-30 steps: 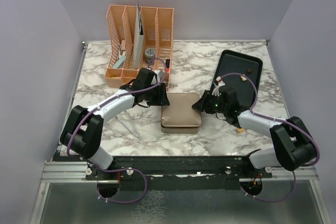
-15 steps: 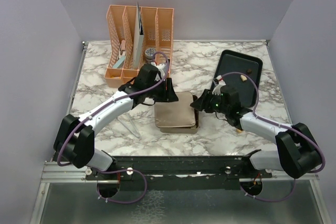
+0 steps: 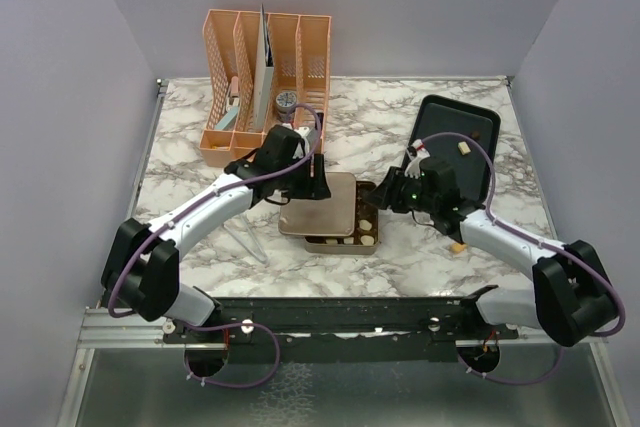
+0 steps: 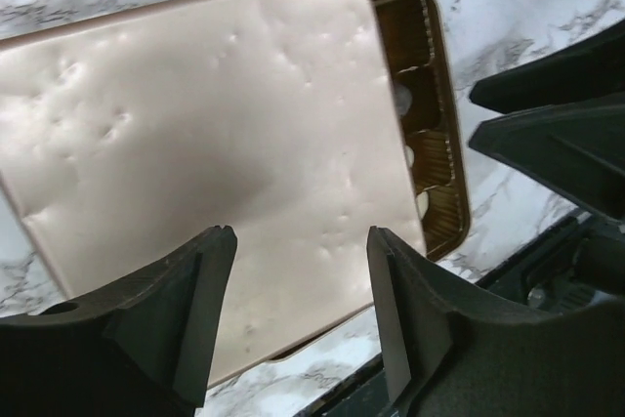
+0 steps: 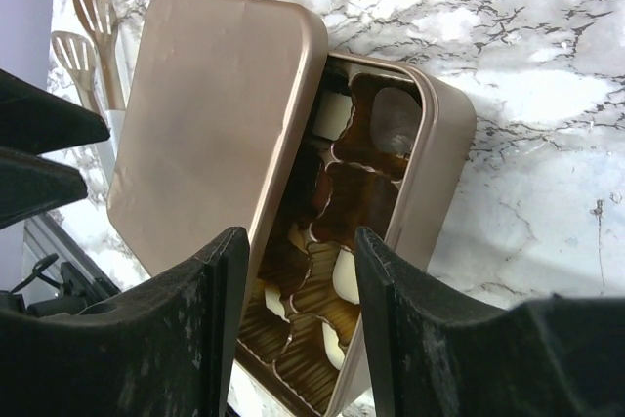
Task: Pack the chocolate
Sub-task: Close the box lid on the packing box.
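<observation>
The square gold tin (image 3: 340, 245) stands at the table's middle. Its gold lid (image 3: 315, 205) lies askew over the tin's left part. The uncovered right strip shows chocolate pieces (image 3: 364, 227), cream-white (image 5: 344, 275) and dark (image 5: 395, 119), in a brown liner. My left gripper (image 3: 318, 175) is open at the lid's far edge, its fingers (image 4: 195, 310) standing over the lid (image 4: 215, 144). My right gripper (image 3: 380, 195) is open and empty above the tin's exposed right side (image 5: 439, 163). It also shows in the right wrist view (image 5: 298, 280).
A black tray (image 3: 440, 117) at the right rear holds a cream piece (image 3: 463, 148) and a dark piece (image 3: 478, 133). An orange file rack (image 3: 265, 77) stands at the left rear. White tongs (image 3: 245, 237) lie left of the tin. A small orange bit (image 3: 457, 245) lies by the right arm.
The lid has slid off to the left, uncovering the tin's right side and the chocolate in it. My left gripper rose slightly. The right gripper rose slightly.
</observation>
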Motion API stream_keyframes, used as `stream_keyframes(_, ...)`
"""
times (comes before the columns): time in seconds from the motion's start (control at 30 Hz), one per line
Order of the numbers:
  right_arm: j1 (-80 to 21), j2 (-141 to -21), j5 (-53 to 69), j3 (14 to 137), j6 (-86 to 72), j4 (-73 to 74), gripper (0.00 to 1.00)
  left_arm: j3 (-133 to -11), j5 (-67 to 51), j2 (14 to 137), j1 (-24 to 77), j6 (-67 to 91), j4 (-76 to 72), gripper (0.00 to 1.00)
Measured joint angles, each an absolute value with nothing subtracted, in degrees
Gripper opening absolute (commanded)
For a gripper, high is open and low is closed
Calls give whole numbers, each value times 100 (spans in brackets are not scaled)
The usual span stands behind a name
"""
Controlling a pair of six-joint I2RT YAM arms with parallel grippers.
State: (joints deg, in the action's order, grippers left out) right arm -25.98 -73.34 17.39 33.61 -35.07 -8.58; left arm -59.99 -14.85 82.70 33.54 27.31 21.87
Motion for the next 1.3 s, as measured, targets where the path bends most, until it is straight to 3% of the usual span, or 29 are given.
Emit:
stream_keyframes(0.27,-2735,-7207,1706,3369,-3704,-701,49,-5815,-1041,7950,2974,2414,2545,67)
stream_keyframes(0.5,-3011,-7522,1507,3441,-4121,-735,47,-5524,-1085,7843,2405,2265,2567,62)
stream_keyframes(0.77,-3229,-8217,1424,3723,-4348,-847,38,-5336,-1457,8232,2119,2261,2281,60)
stream_keyframes(1.3,-3258,-8324,1413,3787,-4346,-982,28,-5159,-1911,8578,2060,2309,1946,43)
